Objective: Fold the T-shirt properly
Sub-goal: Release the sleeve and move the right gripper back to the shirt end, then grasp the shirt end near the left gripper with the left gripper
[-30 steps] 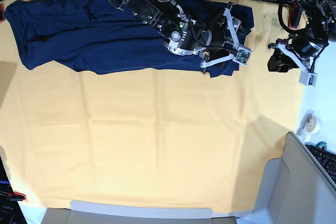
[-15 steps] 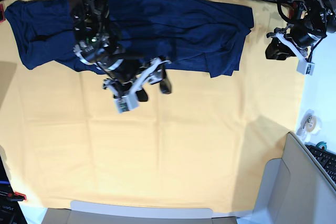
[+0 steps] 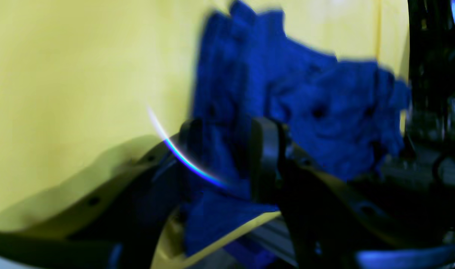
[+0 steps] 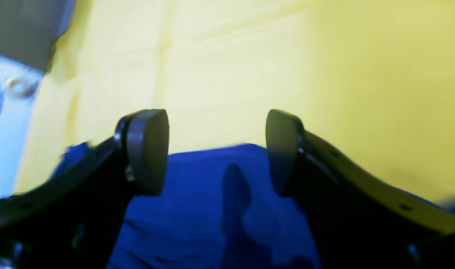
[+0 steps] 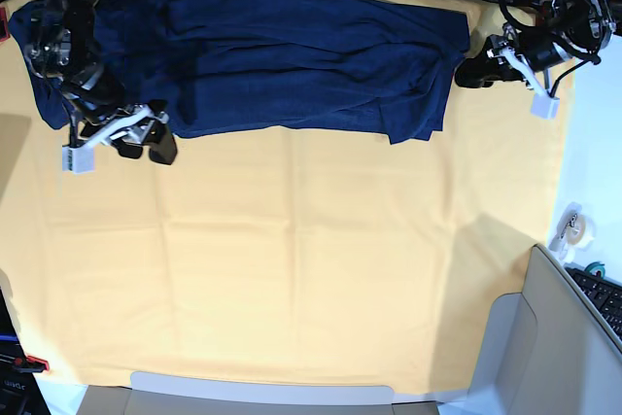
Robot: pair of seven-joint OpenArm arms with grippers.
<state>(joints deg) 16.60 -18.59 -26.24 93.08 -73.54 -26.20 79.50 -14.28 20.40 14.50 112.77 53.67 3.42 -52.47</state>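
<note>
With the T-shirt (image 5: 272,55) spread along the counter's far edge, the right tool (image 4: 216,149), spread wide, hovers at its hem, while the left tool (image 3: 227,160) hovers part open and empty beside the shirt; next, 2 matched grips for folding.

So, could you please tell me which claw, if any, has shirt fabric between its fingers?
Neither claw: the left one is part open with nothing between its fingers; the right claw gapes empty.

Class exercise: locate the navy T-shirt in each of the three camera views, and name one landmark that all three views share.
Base: T-shirt spread along the top edge.
Left wrist: T-shirt centre-right, behind the pincer.
Right wrist: T-shirt across the bottom, beneath the pincer.
Shared landmark: yellow cloth under it.
</note>
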